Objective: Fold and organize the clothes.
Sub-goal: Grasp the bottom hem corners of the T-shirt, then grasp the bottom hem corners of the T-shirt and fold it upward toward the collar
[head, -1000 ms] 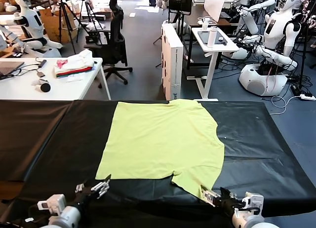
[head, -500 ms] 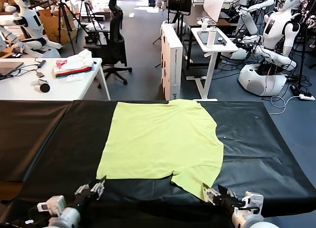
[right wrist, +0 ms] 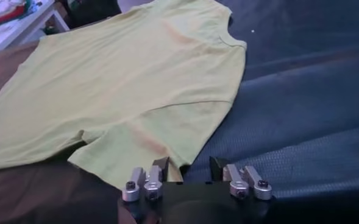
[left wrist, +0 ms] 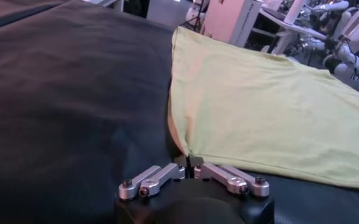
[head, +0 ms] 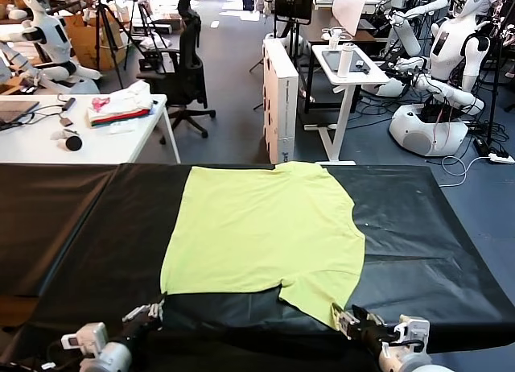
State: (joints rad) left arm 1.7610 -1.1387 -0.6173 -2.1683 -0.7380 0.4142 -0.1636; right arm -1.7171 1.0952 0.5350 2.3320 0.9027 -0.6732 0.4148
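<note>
The lime-yellow T-shirt [head: 261, 227] lies flat on the black table, neck to the right, with no print showing. My left gripper [head: 150, 312] is at the shirt's near left hem corner. In the left wrist view its fingers [left wrist: 167, 172] meet, pinching that corner of the shirt [left wrist: 264, 103], which is slightly lifted off the cloth. My right gripper [head: 352, 322] is at the near sleeve tip. In the right wrist view it [right wrist: 189, 167] is closing, with the sleeve's edge [right wrist: 142, 149] lying between the jaws beside one finger.
The black cloth [head: 418, 227] covers the whole table. Beyond it stand a white table [head: 48, 142] with a folded white, pink and dark stack [head: 121, 106], an office chair [head: 185, 66], a white box [head: 282, 98] and other robots [head: 451, 58].
My left gripper has closed and moved down slightly. The shirt's near left corner has shifted slightly. My right gripper has barely moved.
</note>
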